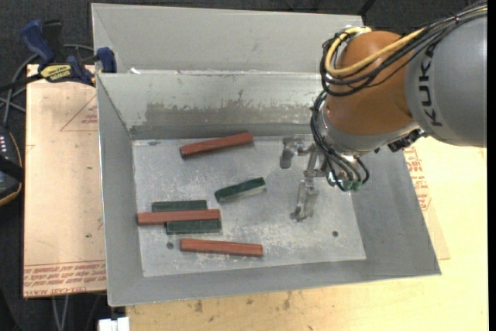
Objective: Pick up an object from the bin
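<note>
hovering over bare floor of the bin, claw carries nothing seen, width impossible to tell; green bar left of it, unpicked.

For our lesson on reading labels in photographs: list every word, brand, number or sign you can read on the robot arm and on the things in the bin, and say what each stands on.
"KUK": dark letters running along the grey arm; what follows them cannot be made out.
Red-brown bars: no writing to be seen.
Dark green bars: no writing to be seen.
Bin: no writing or sign.
</note>
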{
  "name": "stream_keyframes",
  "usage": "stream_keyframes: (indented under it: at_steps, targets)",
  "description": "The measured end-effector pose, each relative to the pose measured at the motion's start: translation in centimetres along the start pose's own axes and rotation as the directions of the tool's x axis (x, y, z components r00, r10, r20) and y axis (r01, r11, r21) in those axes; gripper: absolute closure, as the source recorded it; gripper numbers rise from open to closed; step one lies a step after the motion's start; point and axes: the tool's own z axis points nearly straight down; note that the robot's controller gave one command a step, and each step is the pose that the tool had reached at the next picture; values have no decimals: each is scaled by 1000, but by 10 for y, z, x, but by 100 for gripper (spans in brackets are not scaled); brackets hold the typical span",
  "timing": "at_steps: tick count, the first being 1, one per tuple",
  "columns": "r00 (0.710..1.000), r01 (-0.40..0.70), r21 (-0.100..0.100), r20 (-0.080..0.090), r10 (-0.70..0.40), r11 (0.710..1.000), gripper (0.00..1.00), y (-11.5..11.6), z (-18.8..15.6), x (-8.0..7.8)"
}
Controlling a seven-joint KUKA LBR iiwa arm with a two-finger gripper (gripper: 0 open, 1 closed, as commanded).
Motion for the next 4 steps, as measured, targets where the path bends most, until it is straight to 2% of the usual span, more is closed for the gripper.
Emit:
stream_keyframes:
  at_steps: [1,2,3,4]
  targets:
    - [974,229,0,5,-229,974,0,56,112,-51]
    - [976,217,1,13,-217,976,0,69,77,-51]
    - [990,137,0,8,-137,991,0,63,80,-48]
    - [995,104,0,5,-104,995,0,62,111,-49]
